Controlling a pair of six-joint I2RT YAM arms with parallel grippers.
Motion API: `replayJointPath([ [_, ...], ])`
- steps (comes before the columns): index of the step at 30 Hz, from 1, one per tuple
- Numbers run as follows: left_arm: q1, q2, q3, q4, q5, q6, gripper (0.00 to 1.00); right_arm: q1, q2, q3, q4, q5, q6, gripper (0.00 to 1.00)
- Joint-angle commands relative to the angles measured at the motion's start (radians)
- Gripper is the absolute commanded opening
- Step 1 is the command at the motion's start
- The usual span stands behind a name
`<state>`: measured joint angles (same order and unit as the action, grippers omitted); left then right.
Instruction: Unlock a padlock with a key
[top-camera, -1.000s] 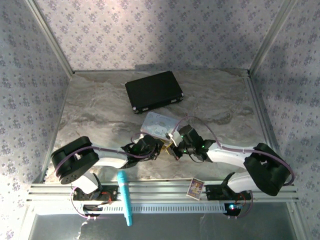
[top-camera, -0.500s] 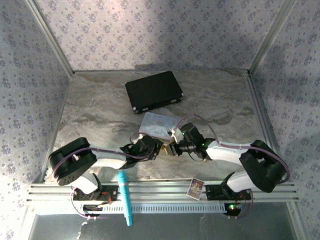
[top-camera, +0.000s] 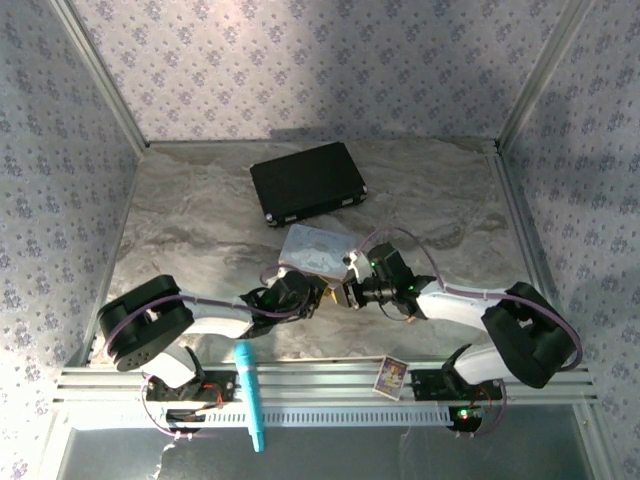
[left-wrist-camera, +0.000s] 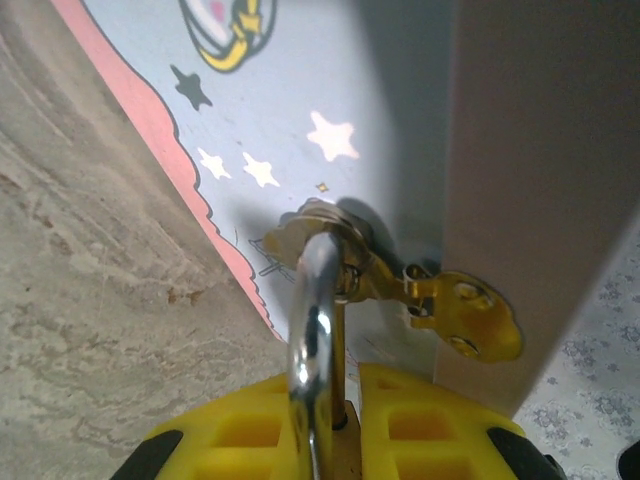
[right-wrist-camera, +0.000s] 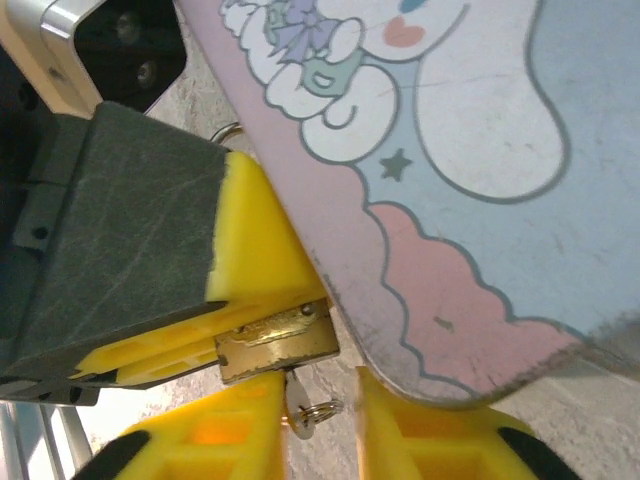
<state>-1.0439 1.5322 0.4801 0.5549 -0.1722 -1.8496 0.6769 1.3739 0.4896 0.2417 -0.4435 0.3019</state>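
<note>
The brass padlock (right-wrist-camera: 278, 345) hangs by its silvery shackle (left-wrist-camera: 315, 330) through the gold hasp (left-wrist-camera: 345, 265) of the pastel tin (top-camera: 315, 250). My left gripper (left-wrist-camera: 345, 440) is shut on the padlock body, yellow fingers (right-wrist-camera: 250, 250) on either side. The small silvery key (right-wrist-camera: 300, 402), with a tiny ring (right-wrist-camera: 325, 410), sticks out of the padlock's underside. My right gripper (right-wrist-camera: 320, 430) is open around the key. The key rests against its left finger (right-wrist-camera: 215, 440), with a gap to the other finger. In the top view both grippers meet at the padlock (top-camera: 335, 293).
A black case (top-camera: 307, 182) lies at the back of the marble table (top-camera: 200, 220). A teal pen (top-camera: 250, 395) and a small card (top-camera: 390, 377) rest on the front rail. The tin's cartoon lid (right-wrist-camera: 470, 120) sits close above my right fingers.
The right arm's wrist has shifted slightly up the table while its gripper stays at the padlock. The left arm has barely moved.
</note>
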Motion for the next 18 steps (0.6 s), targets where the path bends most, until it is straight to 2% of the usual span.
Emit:
replayJointPath([
  [1,-0.033,-0.014,-0.019,-0.034,0.043,0.009,0.00,-0.050,-0.040,-0.001,0.010,0.102,0.071,0.30],
  [5,-0.034,0.002,-0.016,-0.043,0.035,0.014,0.00,-0.045,-0.082,-0.004,-0.001,0.090,0.130,0.41],
  [8,-0.037,-0.001,-0.009,-0.094,0.021,0.026,0.00,-0.039,-0.121,-0.012,-0.028,0.112,0.161,0.53],
  [12,-0.039,-0.008,0.003,-0.162,0.001,0.060,0.00,-0.040,-0.158,0.032,-0.146,0.231,0.195,0.73],
  [15,-0.038,-0.020,0.030,-0.265,-0.014,0.118,0.00,-0.039,-0.121,0.113,-0.257,0.313,0.207,0.74],
  [18,-0.030,-0.031,0.052,-0.354,-0.022,0.188,0.04,-0.038,-0.044,0.180,-0.287,0.335,0.211,0.74],
])
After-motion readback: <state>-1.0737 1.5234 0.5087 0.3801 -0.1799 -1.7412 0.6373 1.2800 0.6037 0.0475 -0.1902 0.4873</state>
